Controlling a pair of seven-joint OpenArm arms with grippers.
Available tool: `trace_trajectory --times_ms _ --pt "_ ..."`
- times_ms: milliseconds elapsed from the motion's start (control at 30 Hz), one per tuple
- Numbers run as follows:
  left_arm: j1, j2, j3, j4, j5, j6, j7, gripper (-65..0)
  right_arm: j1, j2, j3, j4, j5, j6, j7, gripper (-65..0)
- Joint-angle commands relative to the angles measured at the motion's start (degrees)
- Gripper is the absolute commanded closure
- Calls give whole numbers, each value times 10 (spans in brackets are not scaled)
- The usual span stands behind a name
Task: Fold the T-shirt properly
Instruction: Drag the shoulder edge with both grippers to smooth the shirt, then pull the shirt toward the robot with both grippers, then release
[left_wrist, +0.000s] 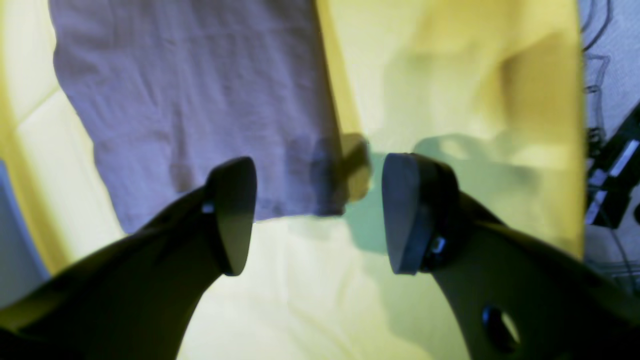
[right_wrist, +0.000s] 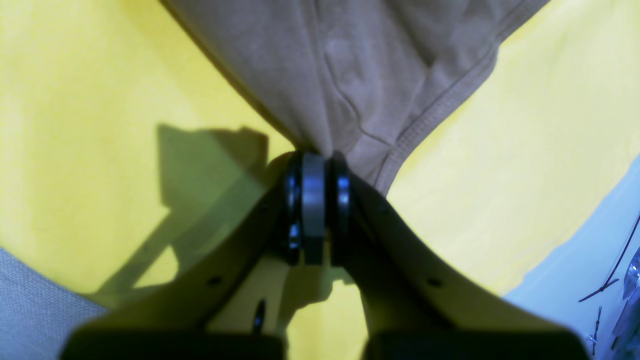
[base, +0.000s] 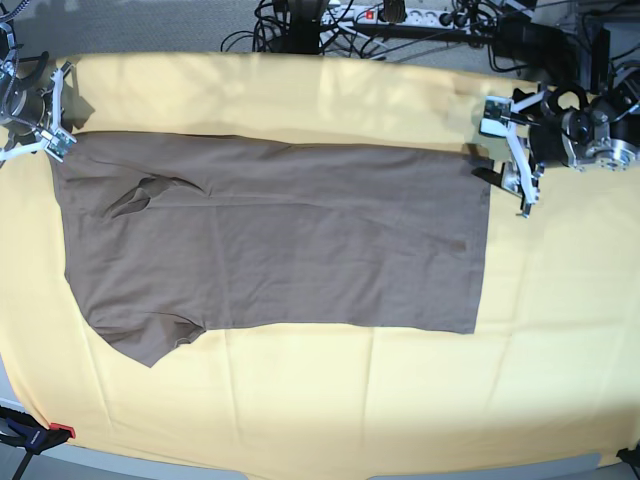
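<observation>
Right end effector (right_wrist: 325, 200) pinches the light, floppy T-shirt (base: 300, 240) at its corner; the left end effector (left_wrist: 320, 215), wide open and empty, should take the opposite corner.

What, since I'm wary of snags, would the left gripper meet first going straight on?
Likely the T-shirt, whose corner shows ahead of the open left gripper, or the yellow cloth beside it; depth is unclear.

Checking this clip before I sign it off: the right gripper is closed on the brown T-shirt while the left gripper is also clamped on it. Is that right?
Not quite: the left gripper is open, its fingers well apart, as the left wrist view shows. The right gripper is closed on the brown T-shirt.
</observation>
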Motion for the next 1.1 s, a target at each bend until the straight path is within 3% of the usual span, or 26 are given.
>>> trace_trajectory --times_ms 0,167,433,700,767,867,900,1067 --pt "-2 -6 -6 3 5 9 -5 -399 2 13 7 7 -1 -7 0 0" --pt "-1 29 -6 -36 40 30 -5 -399 2 13 7 7 0 -6 -8 0" --pt "-1 60 -6 -104 59 25 -63 -399 2 13 7 7 2 -6 -19 0" --pt "-4 82 -6 -122 59 21 -68 -392 2 13 7 7 2 -6 -19 0" --pt "-4 82 -6 -122 62 21 -67 -296 2 13 7 7 2 -6 -19 0" --pt "-14 82 -6 -122 76 21 -63 -52 2 13 7 7 2 -6 -19 0" --pt "-19 81 -6 -122 76 21 -59 0 2 13 7 7 2 -6 -19 0" --pt "-44 71 -6 -114 65 16 -49 0 2 14 7 16 2 4 -26 0"
